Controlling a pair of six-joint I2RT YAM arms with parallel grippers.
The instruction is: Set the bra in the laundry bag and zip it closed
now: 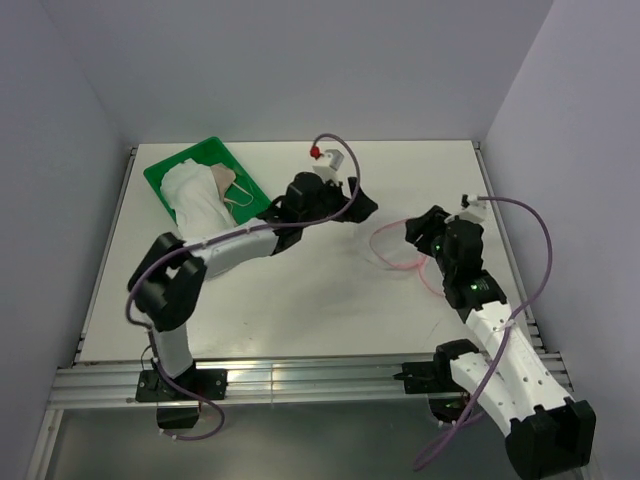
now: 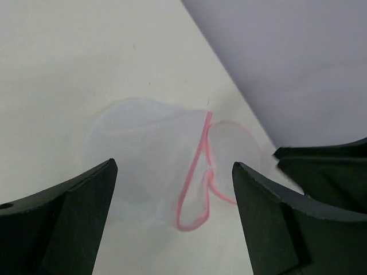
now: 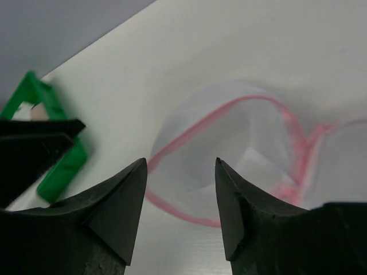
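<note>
Mesh laundry bag lies unzipped on the table; the bra sits in the green tray, well apart. Over the bag, the left fingers stand wide apart and the right fingers apart, gripping nothing.

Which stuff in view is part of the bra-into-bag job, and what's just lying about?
Job:
- bra, lying in the tray
- laundry bag, open on the table

Lying about:
- green tray, which only holds the bra
</note>
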